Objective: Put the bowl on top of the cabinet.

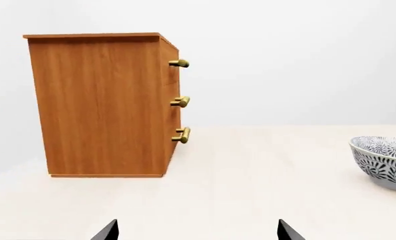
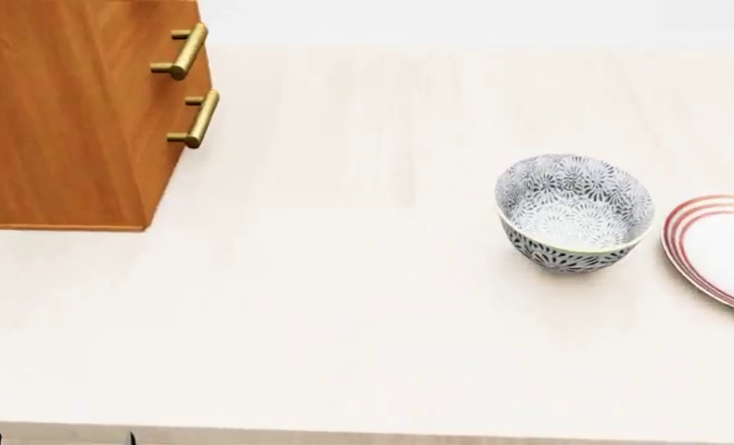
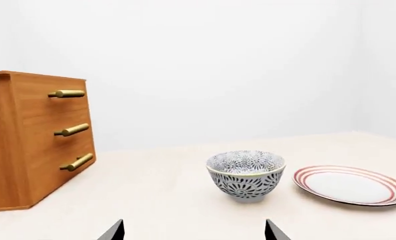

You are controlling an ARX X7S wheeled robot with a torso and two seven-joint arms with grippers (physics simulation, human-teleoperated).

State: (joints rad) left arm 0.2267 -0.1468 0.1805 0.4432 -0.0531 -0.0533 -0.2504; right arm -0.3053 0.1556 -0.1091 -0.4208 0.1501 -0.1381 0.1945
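The bowl (image 2: 575,213), deep and white with a dense grey-black floral pattern, stands upright on the pale table right of centre; it also shows as the bowl (image 3: 245,175) and, cut by the frame edge, the bowl (image 1: 385,161). The cabinet (image 2: 64,111), orange-brown wood with brass bar handles, stands at the far left, seen too as the cabinet (image 1: 101,105) and the cabinet (image 3: 31,140). My left gripper (image 1: 196,231) is open over bare table, short of the cabinet. My right gripper (image 3: 193,231) is open, short of the bowl, holding nothing. Only the fingertips of my left gripper show in the head view, at the bottom left edge.
A flat white plate with red rings (image 2: 723,250) lies just right of the bowl, also seen as the plate (image 3: 350,186). The table's near edge (image 2: 367,434) runs along the bottom of the head view. A white wall stands behind the table.
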